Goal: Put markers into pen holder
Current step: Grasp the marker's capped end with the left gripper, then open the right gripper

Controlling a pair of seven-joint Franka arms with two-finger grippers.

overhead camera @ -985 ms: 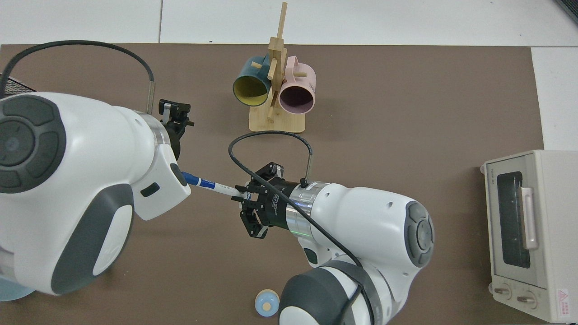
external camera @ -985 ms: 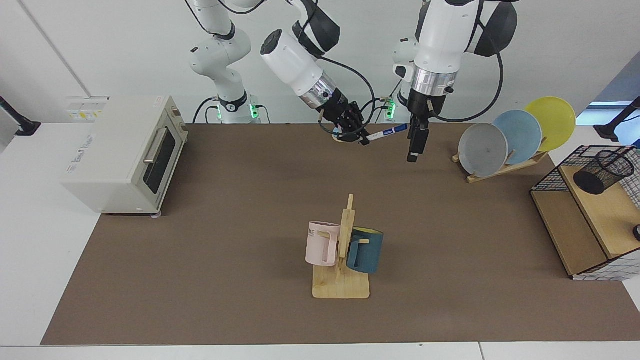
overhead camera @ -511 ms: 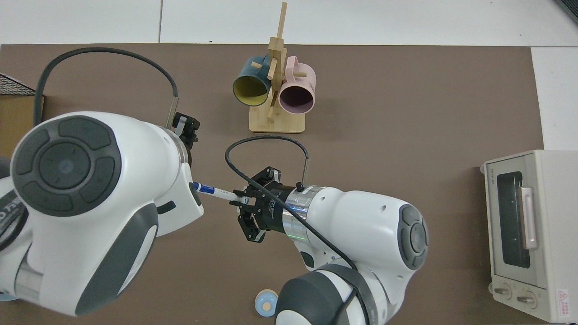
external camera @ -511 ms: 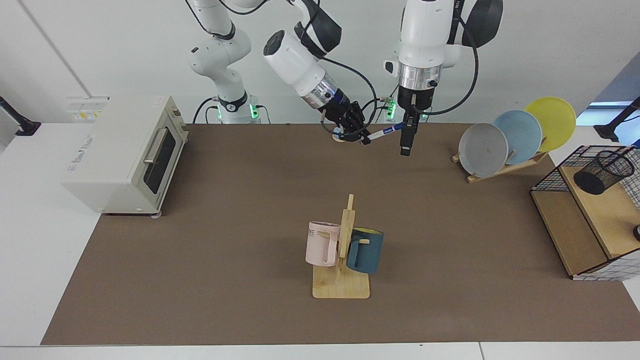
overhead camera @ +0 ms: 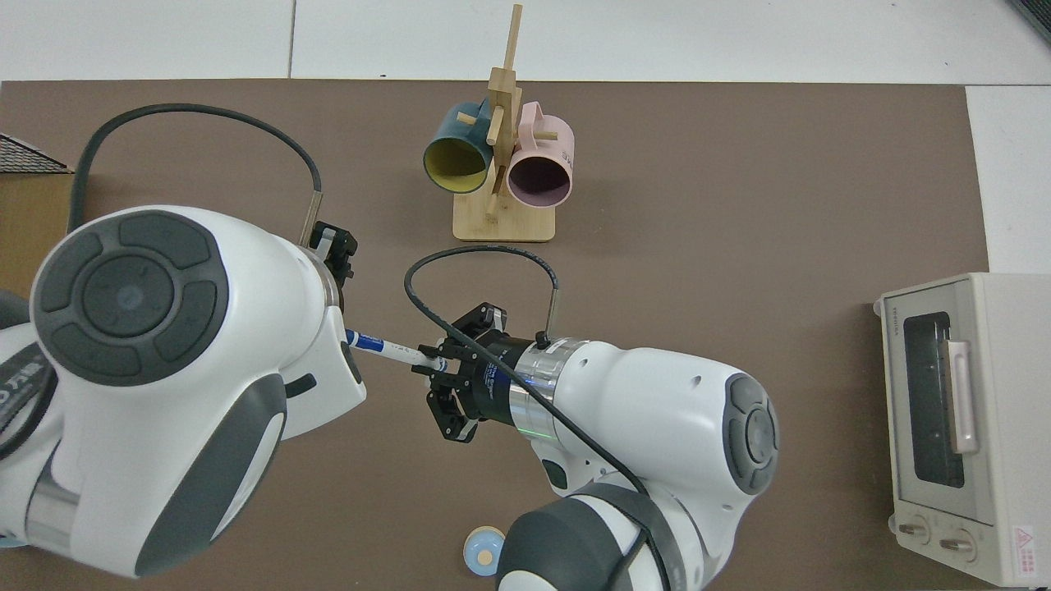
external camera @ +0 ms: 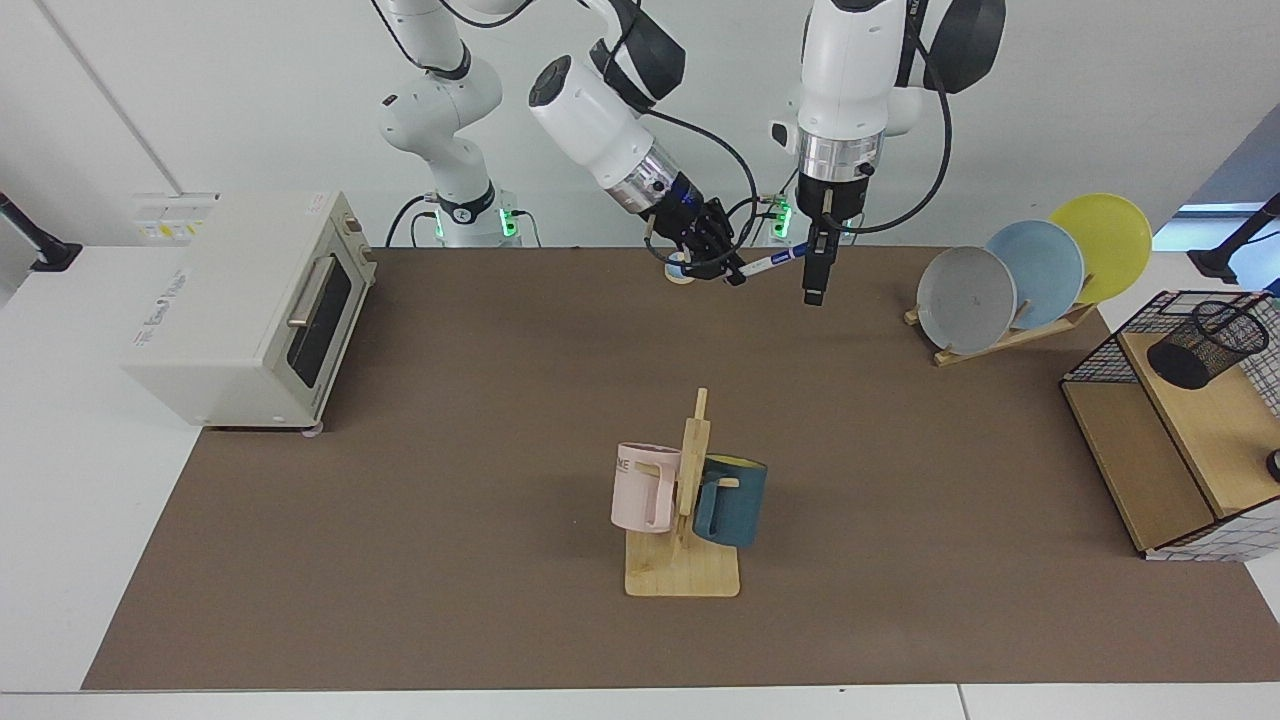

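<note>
Facing view: right gripper (external camera: 722, 268) clamps the white end of the marker (external camera: 772, 262), well short of the pen holder (external camera: 1205, 344). Left gripper (external camera: 814, 275) hangs at its blue cap; whether those jaws are apart, I cannot tell. A mistimed handover could drop it. Toaster oven (external camera: 250, 305) lettering is unreadable

A robotics lab, by the look of it: two white arms bolted at the 12 o'clock edge of a brown-matted table (external camera: 450, 450), bare white walls, and staged kitchen props, a toaster oven (external camera: 250, 310) at 9 o'clock, plate rack (external camera: 1010, 335) at 2.
</note>
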